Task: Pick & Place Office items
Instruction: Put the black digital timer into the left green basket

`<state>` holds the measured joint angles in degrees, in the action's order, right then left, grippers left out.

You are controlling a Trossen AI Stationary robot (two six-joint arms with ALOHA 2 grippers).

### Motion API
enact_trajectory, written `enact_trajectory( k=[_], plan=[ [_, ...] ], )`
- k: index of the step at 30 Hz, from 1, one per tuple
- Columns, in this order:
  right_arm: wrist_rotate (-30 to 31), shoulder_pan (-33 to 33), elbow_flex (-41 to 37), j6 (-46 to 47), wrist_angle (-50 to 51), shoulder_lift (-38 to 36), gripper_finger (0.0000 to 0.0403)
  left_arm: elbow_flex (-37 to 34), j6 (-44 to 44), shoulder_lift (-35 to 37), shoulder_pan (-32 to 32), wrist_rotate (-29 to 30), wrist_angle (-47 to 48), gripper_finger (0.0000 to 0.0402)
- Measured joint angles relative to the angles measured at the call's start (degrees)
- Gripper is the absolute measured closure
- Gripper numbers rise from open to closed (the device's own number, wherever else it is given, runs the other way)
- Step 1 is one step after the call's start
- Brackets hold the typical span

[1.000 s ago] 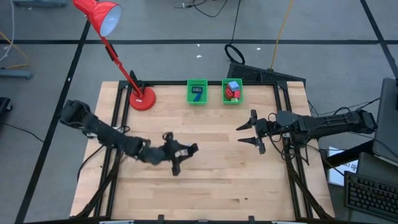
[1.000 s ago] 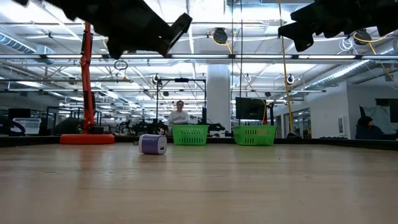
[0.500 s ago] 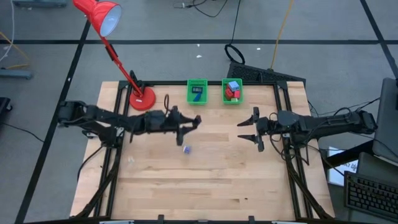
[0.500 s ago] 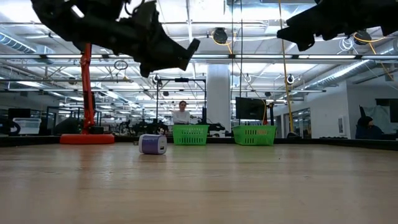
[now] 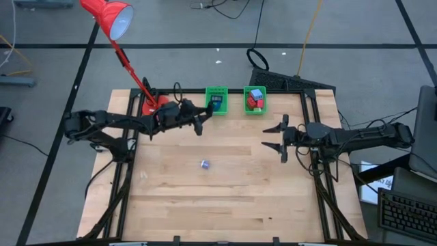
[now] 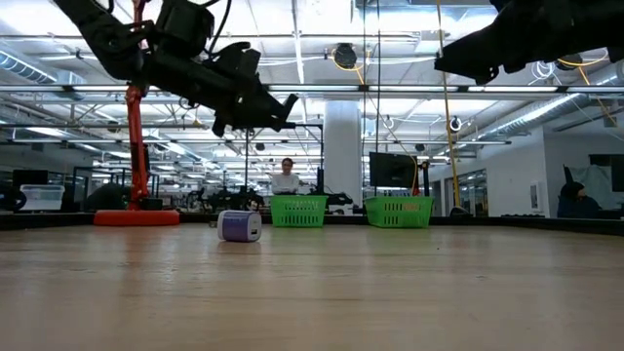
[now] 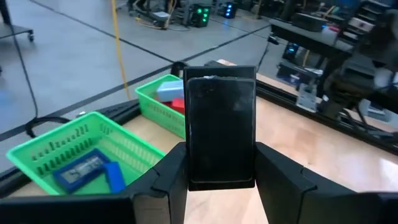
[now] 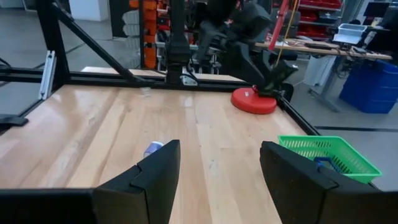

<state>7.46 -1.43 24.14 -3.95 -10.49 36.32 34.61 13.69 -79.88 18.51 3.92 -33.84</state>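
My left gripper [image 5: 203, 117] hangs above the table just left of the left green basket [image 5: 216, 100] and is shut on a black oblong [image 7: 221, 124]. That basket [image 7: 81, 155] holds dark blue pieces. The right basket [image 5: 255, 100] holds red blocks and a pale blue cube. A small lavender roll [image 5: 204, 164] lies on its side on the table's middle [image 6: 239, 226]. My right gripper [image 5: 274, 137] waits open above the table's right part, apart from everything [image 8: 219, 149]. My left gripper [image 7: 221, 158] pinches the black oblong between its two fingers at its near end [image 7: 221, 177]. The rest of the oblong sticks out forward past the fingertips. The fingers come roughly level from the table's left. The oblong is lifted clear of the table.
The red desk lamp stands with its base [image 5: 157, 107] at the far left, right behind my left arm, and its head reaches beyond the far edge. A black frame runs around the table. Bare wood lies between the roll and the near edge.
My left gripper has swung from high over the table's middle toward the far edge, ending beside the left basket. The lavender roll, which was under the gripper, now shows on the table and has stayed where it was.
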Motion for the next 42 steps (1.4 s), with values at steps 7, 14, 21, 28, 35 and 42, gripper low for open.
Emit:
enact_trajectory(
  k=[7,14,21,28,35,42],
  plan=[
    [-0.09,0.00,0.01,-0.01,-2.44,0.00,0.0193,4.66,-1.14,0.00,3.15,-0.94,8.63,0.0252],
    [-0.08,0.00,0.02,-0.42,-5.84,0.00,0.0193,9.03,0.10,-2.65,6.39,-0.90,14.98,0.0252],
    [-0.07,0.00,0.00,-2.11,-8.90,0.00,0.0193,13.88,1.69,-8.55,8.89,-0.90,17.88,0.0253],
    [-0.04,0.00,0.02,-2.97,-9.49,0.00,0.0193,18.43,2.13,-16.63,10.17,-0.93,18.81,0.0253],
    [-0.04,0.00,0.02,-2.99,-9.43,0.00,0.0193,20.42,4.85,-23.29,10.88,-0.89,18.86,0.0253],
    [-0.04,0.00,0.02,-3.21,-9.41,0.00,0.0193,20.46,7.63,-25.15,10.82,1.12,19.19,0.0252]
  ],
)
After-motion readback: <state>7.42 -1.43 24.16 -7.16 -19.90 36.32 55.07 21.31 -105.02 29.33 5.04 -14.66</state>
